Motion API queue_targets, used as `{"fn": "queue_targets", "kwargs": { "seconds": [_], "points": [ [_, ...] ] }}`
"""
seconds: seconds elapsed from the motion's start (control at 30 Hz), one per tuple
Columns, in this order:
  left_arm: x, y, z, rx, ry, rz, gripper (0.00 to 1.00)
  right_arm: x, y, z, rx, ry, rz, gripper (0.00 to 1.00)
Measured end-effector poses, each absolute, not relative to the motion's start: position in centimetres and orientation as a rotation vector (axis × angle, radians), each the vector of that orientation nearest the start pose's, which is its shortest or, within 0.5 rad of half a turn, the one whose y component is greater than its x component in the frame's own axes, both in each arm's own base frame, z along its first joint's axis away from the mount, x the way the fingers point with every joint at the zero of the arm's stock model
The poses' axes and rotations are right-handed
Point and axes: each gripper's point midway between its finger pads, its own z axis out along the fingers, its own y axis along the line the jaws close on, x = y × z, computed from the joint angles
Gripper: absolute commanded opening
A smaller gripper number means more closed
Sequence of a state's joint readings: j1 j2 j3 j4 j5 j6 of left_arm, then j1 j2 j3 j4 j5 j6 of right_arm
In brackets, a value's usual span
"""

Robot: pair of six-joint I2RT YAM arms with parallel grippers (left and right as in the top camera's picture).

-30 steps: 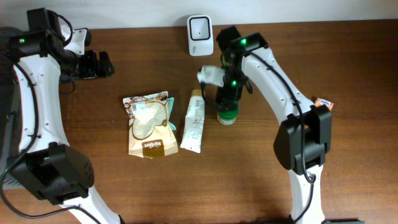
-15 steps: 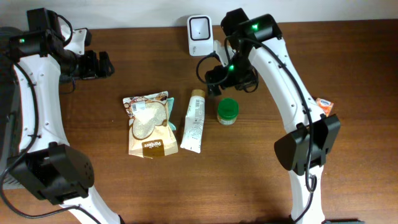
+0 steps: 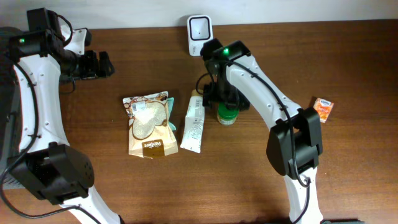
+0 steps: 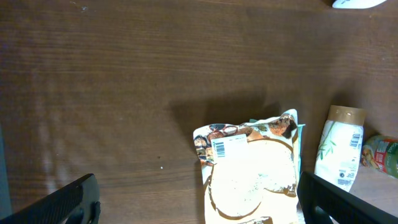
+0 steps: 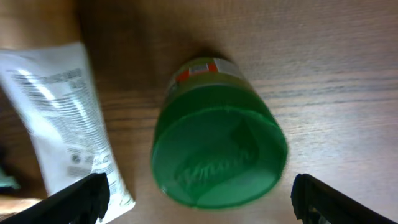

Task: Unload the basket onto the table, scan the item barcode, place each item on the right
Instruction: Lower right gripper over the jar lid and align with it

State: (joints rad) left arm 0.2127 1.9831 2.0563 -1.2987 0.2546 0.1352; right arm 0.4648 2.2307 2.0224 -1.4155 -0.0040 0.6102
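My right gripper [image 5: 199, 193] hangs directly over the green jar [image 5: 219, 155] with its jaws spread wide. One finger shows at each lower corner of the wrist view, with the lid between them and the white tube on the left and bare wood on the right. It has hold of nothing.

The jar stands upright on the table [image 3: 93, 174], lid up, just beside the white tube [image 3: 194, 121]. The scanner [image 3: 199, 28] sits at the table's far edge, apart from the jar.

I take the jar to be the item in hand, since it is the one I am poised above (the tube and the snack pouch [image 3: 148, 124] carry barcodes of their own, and either could be meant instead).

By my reckoning the scan itself has not begun. Nothing is lifted, and nothing faces the scanner. What is left is nearly all of it: come down around the lid, close on it, raise the jar, carry it to the scanner and turn its code toward the window. I cannot see a barcode on the jar from here, only a strip of label at its shoulder.

My left gripper [image 3: 104, 64] is wide open too, empty, and well away at the far left.
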Motion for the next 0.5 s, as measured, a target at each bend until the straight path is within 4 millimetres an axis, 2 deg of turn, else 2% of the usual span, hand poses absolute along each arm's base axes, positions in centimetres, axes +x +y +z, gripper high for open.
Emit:
{"fn": "queue_targets", "kwargs": {
  "seconds": [0.13, 0.37, 0.5],
  "points": [
    [44.6, 5.2, 20.7, -0.045, 2.747, -0.263, 0.99, 36.8, 18.7, 7.0, 0.264, 3.211, -0.056, 0.92],
    [44.6, 5.2, 20.7, -0.045, 2.747, -0.263, 0.99, 37.0, 18.6, 6.9, 0.262, 3.200, -0.063, 0.80],
    [44.6, 5.2, 20.7, -0.045, 2.747, -0.263, 0.99, 37.1, 18.4, 6.9, 0.223, 3.196, -0.078, 0.78]
  ]
}}
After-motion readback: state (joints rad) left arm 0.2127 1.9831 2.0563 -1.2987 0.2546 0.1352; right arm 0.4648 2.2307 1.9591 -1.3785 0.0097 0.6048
